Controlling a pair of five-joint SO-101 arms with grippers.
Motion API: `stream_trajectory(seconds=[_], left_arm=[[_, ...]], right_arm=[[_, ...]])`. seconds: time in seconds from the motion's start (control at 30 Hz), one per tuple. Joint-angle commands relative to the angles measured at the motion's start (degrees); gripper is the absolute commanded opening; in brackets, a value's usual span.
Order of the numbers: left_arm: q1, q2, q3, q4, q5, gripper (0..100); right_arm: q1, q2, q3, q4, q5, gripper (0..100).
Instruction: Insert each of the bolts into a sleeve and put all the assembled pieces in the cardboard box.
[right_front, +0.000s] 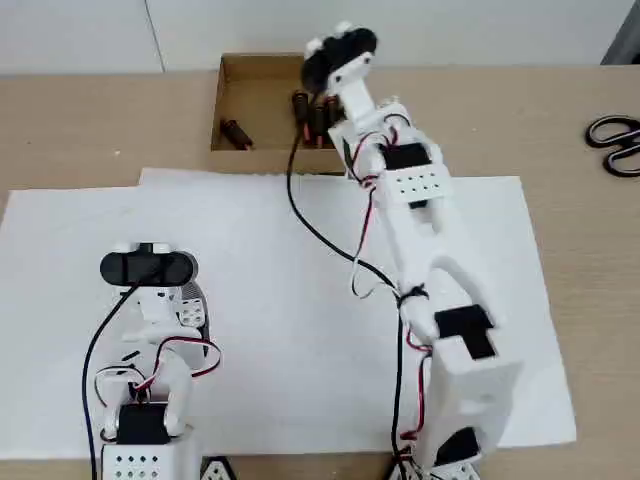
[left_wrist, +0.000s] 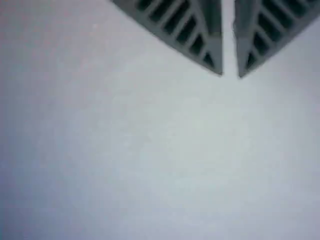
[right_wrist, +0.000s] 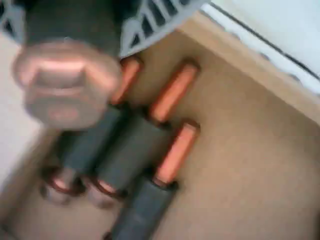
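Cardboard walls stand below my right gripper (right_wrist: 75, 22), which is still above the right edge of the cardboard box (right_front: 222, 100). Its fingers are clamped on an assembled piece (right_wrist: 67, 82), with the dark sleeve between the pads and the coppery bolt head pointing at my wrist camera. Just beneath it, three finished pieces (right_wrist: 167, 125) lie side by side on the box floor, tucked close to one wall. A lone piece (right_front: 236, 133) lies well apart from them, near the opposite side.

My left gripper (left_wrist: 229, 70) hangs low over the white paper (right_front: 250, 300) near my own base. Its jaws are drawn almost together (only a slit shows between them) and grip nothing.

I judge this to be the drop-off step, late in the task. The next move calls for carrying the held piece left, over the box's open floor, before spreading the right fingers just enough to let the piece settle beside its neighbours rather than on top of them. After that I should lift straight up, so the fingers clear the box wall without dragging it.
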Motion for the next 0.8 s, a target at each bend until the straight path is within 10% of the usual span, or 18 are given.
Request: stream_trajectory(seconds=[0.0,0.77], left_arm=[[-0.4,-0.5,-0.5,-1.3,0.2,1],[-0.4,-0.5,-0.5,-1.3,0.2,1]], right_arm=[[-1.5,4.7,-10.8,-1.6,4.1,0.3],[-11.9,29.6,-42.6,3.5,13.4,0.5]])
